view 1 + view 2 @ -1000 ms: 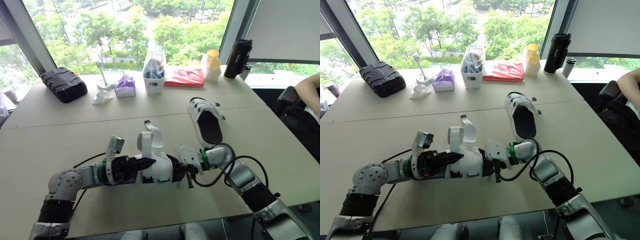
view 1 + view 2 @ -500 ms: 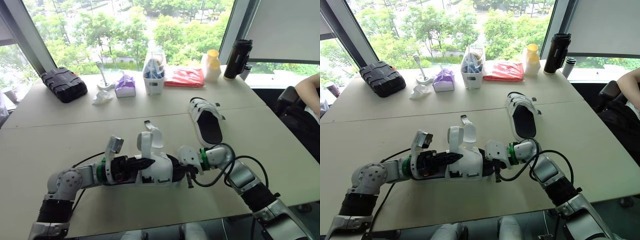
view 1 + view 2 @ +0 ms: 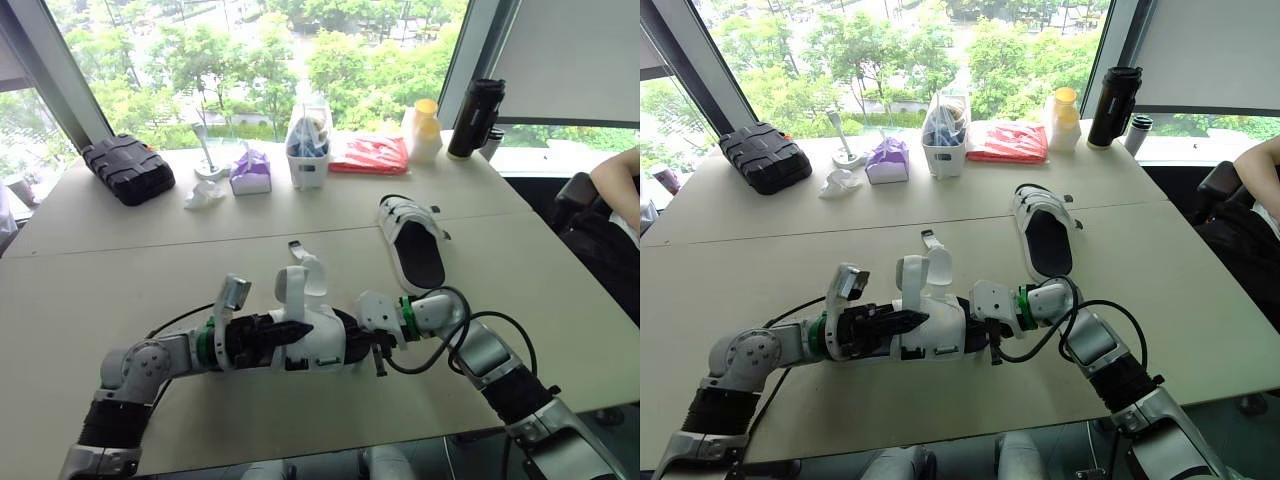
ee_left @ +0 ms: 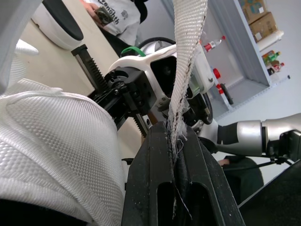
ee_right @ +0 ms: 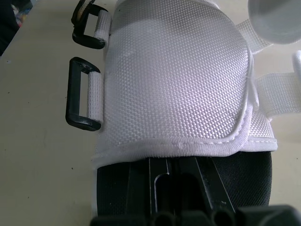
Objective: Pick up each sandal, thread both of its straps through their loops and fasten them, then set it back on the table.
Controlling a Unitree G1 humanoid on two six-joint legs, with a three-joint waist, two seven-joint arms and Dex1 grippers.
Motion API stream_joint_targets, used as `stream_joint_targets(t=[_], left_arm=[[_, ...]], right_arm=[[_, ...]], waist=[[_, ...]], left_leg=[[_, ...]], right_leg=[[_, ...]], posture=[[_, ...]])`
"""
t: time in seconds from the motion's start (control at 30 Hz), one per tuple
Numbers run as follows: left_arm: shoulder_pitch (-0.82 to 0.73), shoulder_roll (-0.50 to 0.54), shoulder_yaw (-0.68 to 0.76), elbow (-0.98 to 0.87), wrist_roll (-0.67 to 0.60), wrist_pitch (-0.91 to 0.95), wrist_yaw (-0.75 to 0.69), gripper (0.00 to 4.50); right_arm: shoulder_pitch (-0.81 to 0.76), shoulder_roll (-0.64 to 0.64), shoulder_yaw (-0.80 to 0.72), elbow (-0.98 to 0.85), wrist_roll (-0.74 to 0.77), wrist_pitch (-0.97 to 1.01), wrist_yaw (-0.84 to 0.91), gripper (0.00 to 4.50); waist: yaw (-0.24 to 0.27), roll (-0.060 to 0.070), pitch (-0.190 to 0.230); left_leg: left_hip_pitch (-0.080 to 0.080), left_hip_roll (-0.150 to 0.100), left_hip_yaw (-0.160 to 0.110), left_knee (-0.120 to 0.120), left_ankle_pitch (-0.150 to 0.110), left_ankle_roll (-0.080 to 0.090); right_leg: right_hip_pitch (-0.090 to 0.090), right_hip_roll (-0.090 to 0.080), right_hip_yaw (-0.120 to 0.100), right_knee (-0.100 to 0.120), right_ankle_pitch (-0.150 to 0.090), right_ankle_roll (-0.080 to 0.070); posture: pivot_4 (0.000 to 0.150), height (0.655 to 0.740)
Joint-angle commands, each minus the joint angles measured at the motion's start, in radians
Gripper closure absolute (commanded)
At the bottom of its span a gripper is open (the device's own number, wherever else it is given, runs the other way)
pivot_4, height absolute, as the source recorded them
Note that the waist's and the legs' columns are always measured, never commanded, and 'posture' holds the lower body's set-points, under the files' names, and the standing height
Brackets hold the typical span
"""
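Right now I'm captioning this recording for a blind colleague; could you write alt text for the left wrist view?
The jaws of the left gripper are shut on a frayed white woven strap that runs straight out from them. Close by bulges the sandal's white woven upper, with the tan table and the other sandal beyond.

person's arm point(image 3: 618, 180) cut off at the right edge, strap point(image 4: 188, 56) in the left gripper point(image 4: 175, 141) running out of frame, right end of the near sandal point(image 3: 315, 335) hidden behind the right gripper point(image 3: 378, 350), contents of the far bin point(image 3: 308, 160) too small to tell
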Motion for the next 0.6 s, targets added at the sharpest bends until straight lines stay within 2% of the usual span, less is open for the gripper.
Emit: stream_joint_targets(t=[0.03, 0.2, 0.43, 0.6], left_arm=[[0.020, 0.015, -0.027, -0.041, 0.057, -0.077, -0.035, 4.41], [0.030, 0.005, -0.038, -0.031, 0.119, -0.187, -0.066, 4.41], [-0.014, 0.002, 0.001, -0.001, 0.060, -0.125, -0.062, 4.41], [-0.025, 0.001, 0.009, 0.015, 0.072, -0.126, -0.063, 4.41]], right_arm=[[0.023, -0.005, 0.031, 0.007, -0.038, 0.011, 0.000, 4.50], [0.022, -0.003, 0.032, 0.007, -0.038, 0.012, -0.001, 4.50], [0.023, -0.002, 0.034, 0.006, -0.040, 0.012, -0.001, 4.50], [0.023, -0.002, 0.034, 0.006, -0.043, 0.012, -0.002, 4.50]], waist=[[0.000, 0.000, 0.000], [0.001, 0.000, 0.000], [0.001, 0.000, 0.000], [0.000, 0.000, 0.000]], left_leg=[[0.000, 0.000, 0.000, 0.000, 0.000, 0.000], [0.000, 0.000, 0.000, 0.000, 0.000, 0.000], [0.000, 0.000, 0.000, 0.000, 0.000, 0.000], [0.000, 0.000, 0.000, 0.000, 0.000, 0.000]], right_leg=[[0.000, 0.000, 0.000, 0.000, 0.000, 0.000], [0.000, 0.000, 0.000, 0.000, 0.000, 0.000], [0.000, 0.000, 0.000, 0.000, 0.000, 0.000], [0.000, 0.000, 0.000, 0.000, 0.000, 0.000]], posture=[[0.150, 0.7400], [0.150, 0.7400], [0.150, 0.7400], [0.150, 0.7400]])
